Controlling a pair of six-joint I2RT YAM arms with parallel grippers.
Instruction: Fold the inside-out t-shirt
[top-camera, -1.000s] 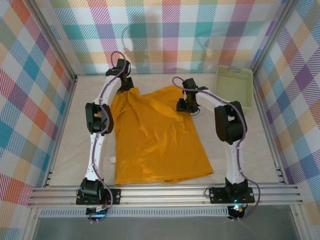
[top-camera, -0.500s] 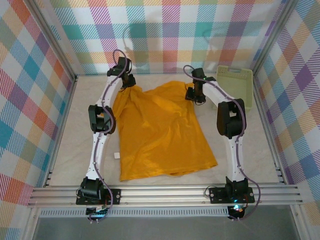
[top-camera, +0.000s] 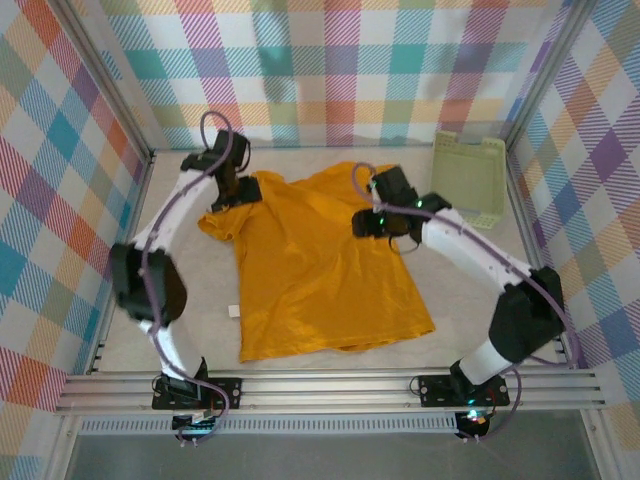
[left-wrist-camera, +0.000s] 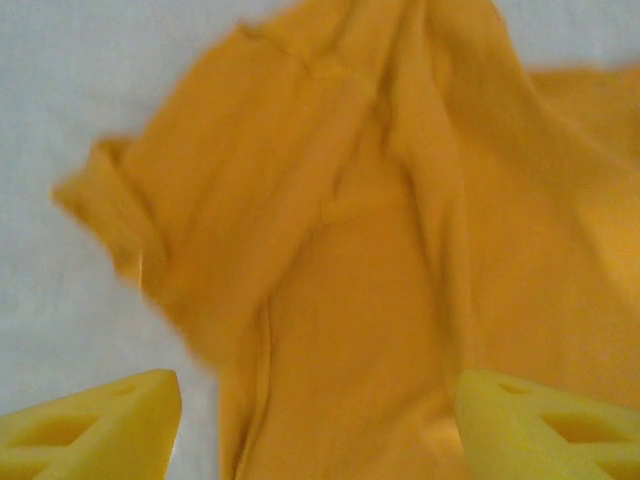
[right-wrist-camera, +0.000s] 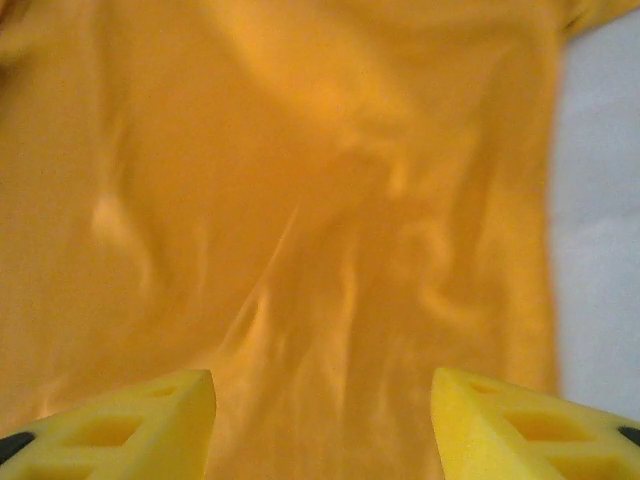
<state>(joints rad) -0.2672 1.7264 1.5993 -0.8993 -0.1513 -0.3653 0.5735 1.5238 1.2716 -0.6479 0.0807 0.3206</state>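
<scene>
Zero folds are in yet: the inside-out t-shirt (top-camera: 320, 260) lies spread open in one layer in the middle of the bench (top-camera: 455, 320), neck end toward the far wall and hem toward the arm bases. Its left sleeve sticks out flat to the side, and the cloth carries long wrinkles down the body. From how it lies, you are at the laying-out stage; the sleeve folds and the folding of the body all remain to do, and a little smoothing first looks sensible.

Your left gripper (top-camera: 245, 192) sits above the left shoulder of the shirt. Seen from its wrist, the left gripper (left-wrist-camera: 320, 405) has its jaws wide apart with nothing between them. Your right gripper (top-camera: 368, 222) hangs over the right shoulder area; its wrist view also shows the right gripper (right-wrist-camera: 325, 400) with jaws parted and holding nothing.

Off at the far right corner stands the pale green basket (top-camera: 470, 175), well apart from the shirt.
</scene>
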